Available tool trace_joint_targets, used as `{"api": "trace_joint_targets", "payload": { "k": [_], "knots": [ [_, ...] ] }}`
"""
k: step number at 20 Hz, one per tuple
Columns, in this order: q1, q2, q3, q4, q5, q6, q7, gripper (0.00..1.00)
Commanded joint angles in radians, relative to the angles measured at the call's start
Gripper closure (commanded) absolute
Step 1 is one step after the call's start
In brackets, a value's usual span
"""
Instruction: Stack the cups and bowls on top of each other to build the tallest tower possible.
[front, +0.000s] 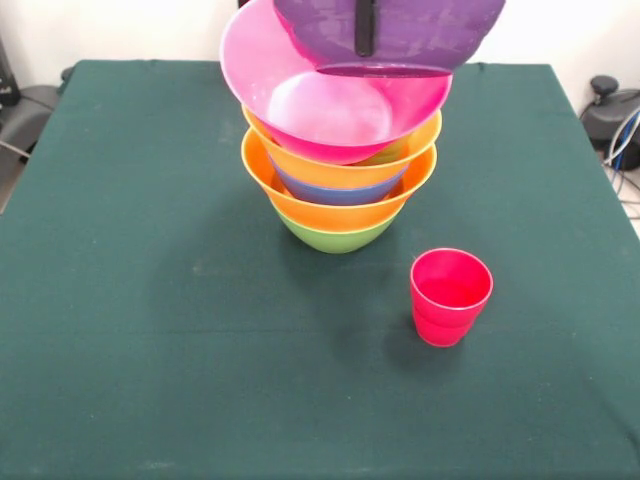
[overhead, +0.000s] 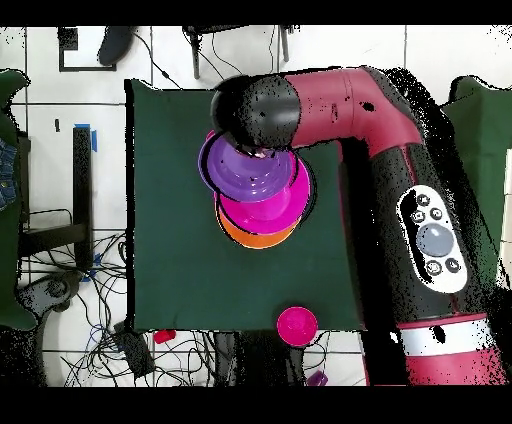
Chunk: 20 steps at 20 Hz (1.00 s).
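The tower stands at the table's far middle: a green bowl (front: 335, 237) as base, then an orange bowl (front: 345, 207), a blue bowl (front: 335, 190), a second orange bowl (front: 350, 165) and a large pink bowl (front: 330, 105) leaning left. Above the pink bowl a wide purple bowl (front: 400, 35) hangs tilted, with my gripper (front: 365, 30) shut on its rim; one black finger (front: 365, 40) crosses its wall. From overhead the purple bowl (overhead: 245, 170) overlaps the pink bowl (overhead: 275, 205) and an orange rim (overhead: 258, 237); the arm's head hides the gripper. A red cup (front: 450, 295) stands upright, alone, near-right of the tower.
The dark green tablecloth (front: 150, 300) covers the whole table. My red and black arm (overhead: 400, 150) reaches in along one side of the table in the overhead view. Cables and gear lie on the floor around the table.
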Motion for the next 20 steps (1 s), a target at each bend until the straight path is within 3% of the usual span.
{"api": "trace_joint_targets", "payload": {
  "k": [1, 20],
  "knots": [
    [-0.003, 0.069, 0.056, 0.097, -0.095, 0.068, -0.308, 1.0],
    [-0.01, 0.102, 0.058, 0.111, -0.171, 0.077, -0.306, 1.0]
  ]
}}
